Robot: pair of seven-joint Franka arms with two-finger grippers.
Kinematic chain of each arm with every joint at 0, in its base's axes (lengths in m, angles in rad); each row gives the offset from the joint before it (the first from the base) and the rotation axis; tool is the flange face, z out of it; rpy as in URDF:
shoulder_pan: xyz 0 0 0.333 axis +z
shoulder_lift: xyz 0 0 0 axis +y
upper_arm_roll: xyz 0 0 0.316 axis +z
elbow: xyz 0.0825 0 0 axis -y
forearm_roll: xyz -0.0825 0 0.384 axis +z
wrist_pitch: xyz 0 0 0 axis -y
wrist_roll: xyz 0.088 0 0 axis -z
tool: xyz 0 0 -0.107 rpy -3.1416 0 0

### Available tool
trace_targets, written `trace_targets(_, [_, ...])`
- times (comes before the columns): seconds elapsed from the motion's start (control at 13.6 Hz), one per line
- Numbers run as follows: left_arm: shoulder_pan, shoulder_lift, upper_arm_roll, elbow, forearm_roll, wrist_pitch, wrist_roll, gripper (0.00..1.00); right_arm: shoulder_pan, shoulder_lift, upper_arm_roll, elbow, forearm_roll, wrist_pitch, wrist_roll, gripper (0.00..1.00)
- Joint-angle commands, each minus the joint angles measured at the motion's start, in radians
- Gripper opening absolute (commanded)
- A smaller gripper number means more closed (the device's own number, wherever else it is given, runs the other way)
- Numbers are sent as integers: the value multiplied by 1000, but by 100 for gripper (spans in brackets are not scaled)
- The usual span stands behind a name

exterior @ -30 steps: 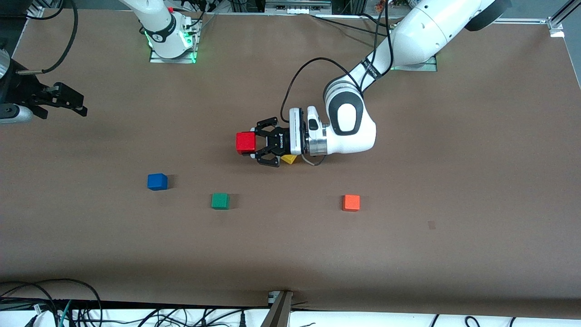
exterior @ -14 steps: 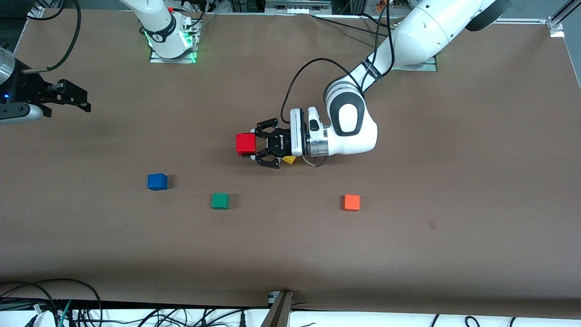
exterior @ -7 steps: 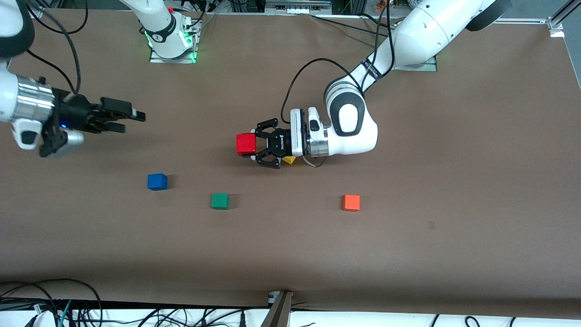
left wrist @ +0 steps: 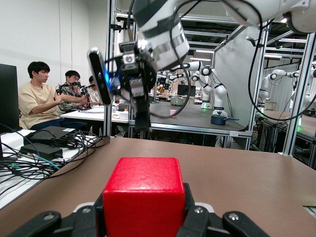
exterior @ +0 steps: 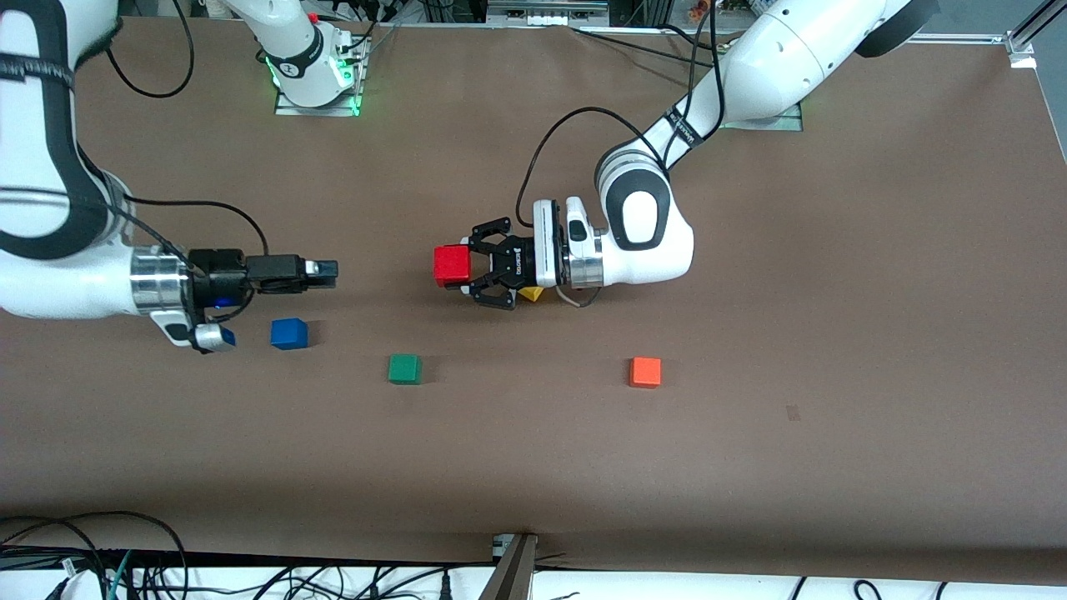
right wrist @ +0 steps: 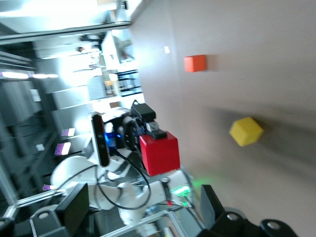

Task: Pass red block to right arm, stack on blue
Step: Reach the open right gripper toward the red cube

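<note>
- Over the middle of the brown table [exterior: 750, 433], your left gripper [exterior: 461, 266] lies level and points toward the right arm's end; its fingers are clamped on the red block [exterior: 452, 264], which is held up off the surface. In the left wrist view the block [left wrist: 144, 200] sits square between the black finger pads [left wrist: 196, 220].
- Over the right arm's end of the table, your right gripper [exterior: 329, 270] also lies level and points at the red block, well apart from it. Its slim black fingers are spread wide in the right wrist view, where one finger [right wrist: 74, 210] shows at each side with the red block [right wrist: 159, 152] framed between them, farther off.
- Blue cube [exterior: 289, 333]: on the table, just beside the right arm's wrist and nearer to the front camera than the right gripper's fingers. Nothing is on it.
- Green cube [exterior: 404, 368]: on the table, beside the blue cube toward the left arm's end and slightly nearer to the front camera.
- Orange cube [exterior: 645, 372]: on the table, well apart from the green cube, toward the left arm's end.
- Yellow block [exterior: 531, 293]: on the table under the left gripper, only a corner showing from the front; the right wrist view shows it [right wrist: 246, 131] whole and apart from the orange cube [right wrist: 195, 63].
</note>
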Motion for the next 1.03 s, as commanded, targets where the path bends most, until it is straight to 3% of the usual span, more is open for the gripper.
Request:
trace_targets(0.0, [1, 3, -1, 6, -20, -10, 39, 0, 18, 1, 9, -84, 140, -4, -107, 100])
trace_targets(0.29, [3, 1, -3, 6, -20, -10, 33, 0, 74, 11, 9, -193, 267, 41, -292, 100])
trace_targets(0.96, [0, 4, -3, 6, -20, -11, 33, 0, 207, 8, 9, -205, 409, 213, -304, 100])
